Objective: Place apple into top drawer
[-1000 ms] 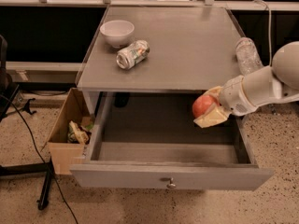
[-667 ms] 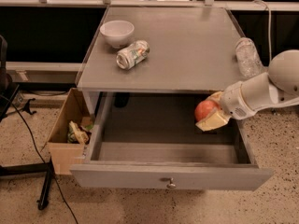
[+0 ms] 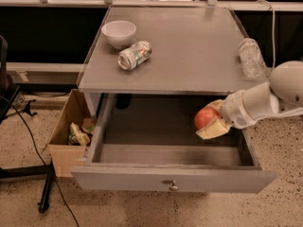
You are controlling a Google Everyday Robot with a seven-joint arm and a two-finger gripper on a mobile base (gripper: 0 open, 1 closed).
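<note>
Top drawer [image 3: 142, 178] pulled open; gripper [image 3: 209, 123] clamped on apple [image 3: 203, 117] over drawer's right side, seemingly clear of its floor; 1 step left: release.

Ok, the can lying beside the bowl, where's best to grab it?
Across its curved middle, from above: the can lies on its side with its round flanks free. The gripper holds the apple over the open top drawer.
</note>
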